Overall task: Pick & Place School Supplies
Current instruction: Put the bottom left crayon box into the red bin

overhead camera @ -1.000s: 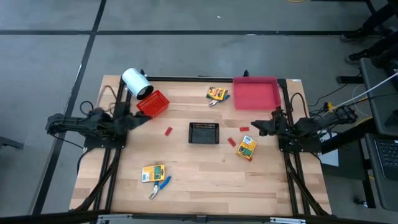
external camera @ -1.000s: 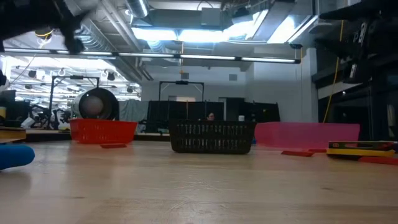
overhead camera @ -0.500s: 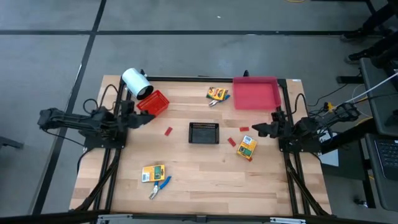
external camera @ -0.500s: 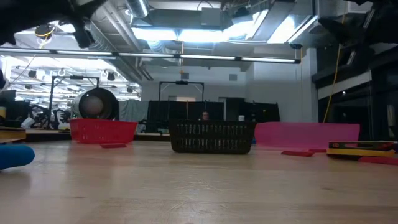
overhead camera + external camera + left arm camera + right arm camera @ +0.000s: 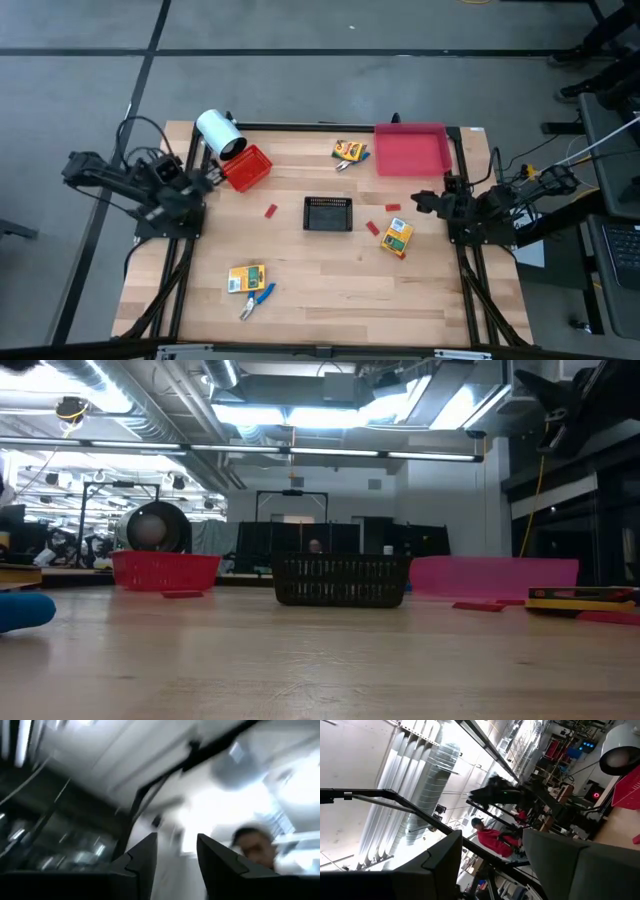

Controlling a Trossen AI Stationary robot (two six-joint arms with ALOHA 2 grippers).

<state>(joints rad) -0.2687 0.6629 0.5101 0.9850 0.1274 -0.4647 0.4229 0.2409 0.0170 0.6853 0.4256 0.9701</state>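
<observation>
Boxes [image 5: 246, 278] visible from above and in the low view; wrist views show both grippers [image 5: 176, 862] [image 5: 492, 865] parted, empty.

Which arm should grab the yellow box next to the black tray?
Right. The right gripper hangs open close to the yellow box; the left gripper sits across the table by the red basket.

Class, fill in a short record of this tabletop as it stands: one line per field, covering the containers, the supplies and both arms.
Containers: red basket, black tray, pink tray
Roll: white cylinder beside the red basket
Yellow boxes: one near the pink tray, one right of the black tray, one at the front
Blue-handled tool: by the front box
Left end effector: open, empty, left edge
Right end effector: open, empty, right edge
</observation>
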